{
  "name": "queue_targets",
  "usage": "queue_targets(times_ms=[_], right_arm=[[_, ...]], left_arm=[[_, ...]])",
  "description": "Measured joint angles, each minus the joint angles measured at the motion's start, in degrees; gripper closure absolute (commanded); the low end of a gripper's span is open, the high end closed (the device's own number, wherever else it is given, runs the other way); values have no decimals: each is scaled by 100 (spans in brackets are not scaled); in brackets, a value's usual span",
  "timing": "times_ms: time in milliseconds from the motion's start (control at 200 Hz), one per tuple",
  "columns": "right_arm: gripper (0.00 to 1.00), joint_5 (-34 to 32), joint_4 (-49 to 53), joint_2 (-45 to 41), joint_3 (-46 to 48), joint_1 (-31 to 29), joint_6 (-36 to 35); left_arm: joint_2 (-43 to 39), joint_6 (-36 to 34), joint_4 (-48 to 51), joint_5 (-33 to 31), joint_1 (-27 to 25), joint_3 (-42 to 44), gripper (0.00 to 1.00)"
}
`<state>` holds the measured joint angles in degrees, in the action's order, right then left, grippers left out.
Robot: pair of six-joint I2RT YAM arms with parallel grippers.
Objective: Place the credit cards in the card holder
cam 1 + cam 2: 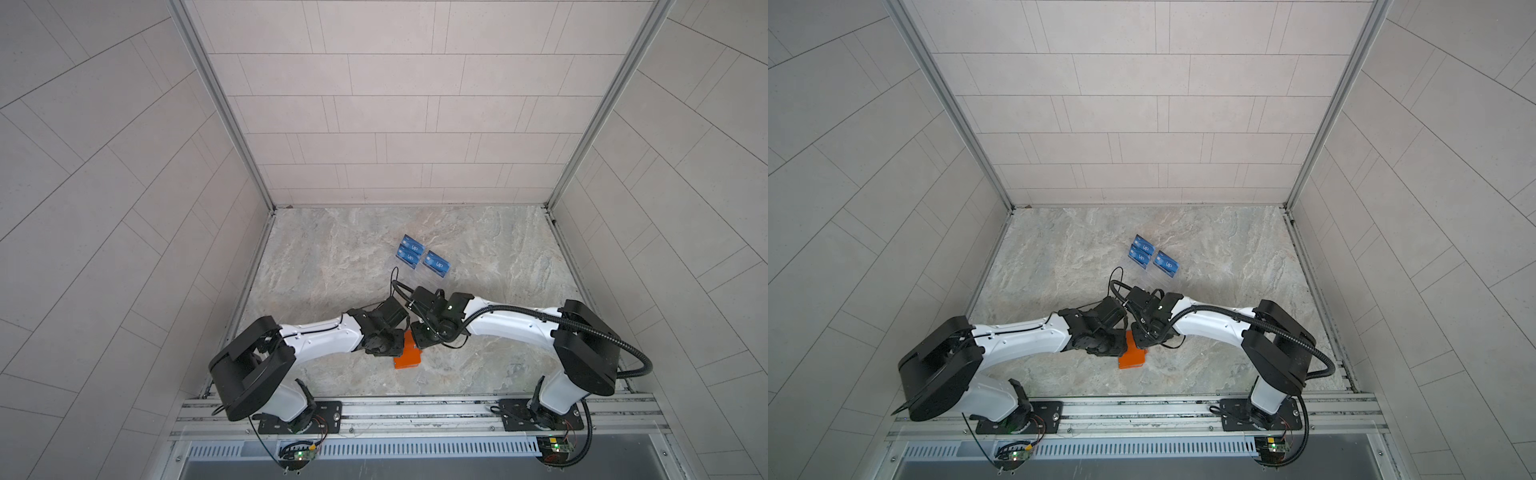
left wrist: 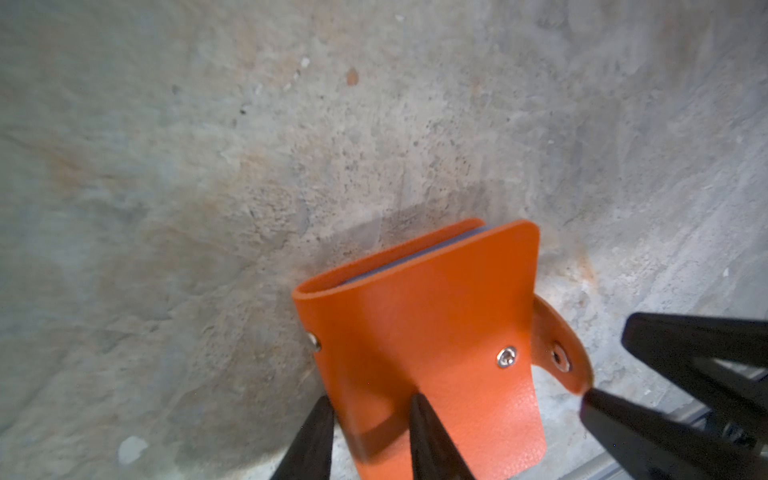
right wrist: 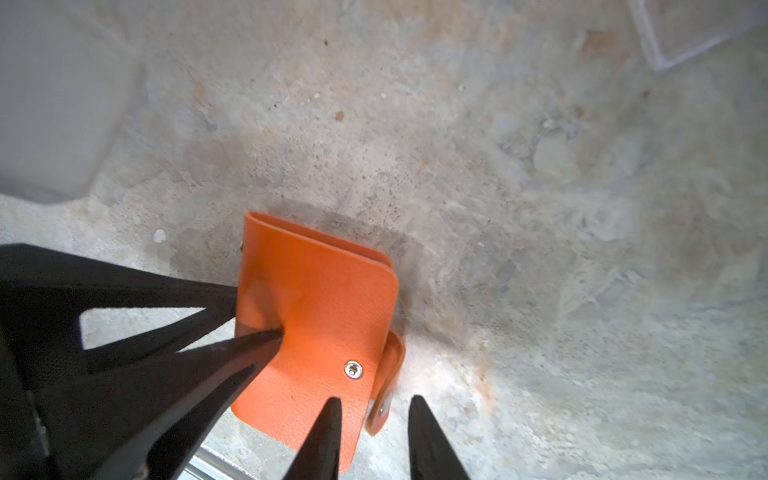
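The orange card holder (image 1: 407, 360) (image 1: 1133, 359) lies closed on the table near the front, between both arms. Its snap tab (image 3: 386, 390) hangs undone beside the cover, and the stud (image 3: 352, 369) is bare. My left gripper (image 2: 370, 397) is shut on the holder's spine-side edge, one finger outside it and one pressing on the cover (image 2: 432, 316). My right gripper (image 3: 375, 398) stands open around the loose tab, one finger over the cover's corner. Three blue credit cards (image 1: 411, 249) (image 1: 436, 264) (image 1: 1144, 254) stand farther back, untouched.
The blue cards sit in a clear tiered stand (image 1: 419, 272) behind the two wrists. Stone-patterned tabletop (image 1: 332, 266) stretches left and right of it. Tiled walls close three sides, and an aluminium rail (image 1: 415, 409) with the arm bases runs along the front.
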<state>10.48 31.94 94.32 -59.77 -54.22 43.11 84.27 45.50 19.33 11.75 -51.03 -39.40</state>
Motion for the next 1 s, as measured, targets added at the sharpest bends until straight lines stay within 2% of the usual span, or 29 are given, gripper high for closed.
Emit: queue_targets(times_ms=[215, 405, 606, 941, 1001], right_arm=[[75, 13, -22, 223, 24, 13, -26], [74, 20, -17, 240, 22, 22, -50], [84, 17, 7, 238, 22, 24, -68], [85, 22, 61, 232, 24, 33, -92], [79, 22, 85, 232, 22, 39, -96]], left_arm=[[0, 2, 4, 0, 0, 2, 64], [0, 2, 2, 0, 0, 0, 64], [4, -2, 0, 13, 0, 0, 64], [22, -2, 7, 31, 0, -13, 63], [31, -4, 20, 42, 0, -24, 63]])
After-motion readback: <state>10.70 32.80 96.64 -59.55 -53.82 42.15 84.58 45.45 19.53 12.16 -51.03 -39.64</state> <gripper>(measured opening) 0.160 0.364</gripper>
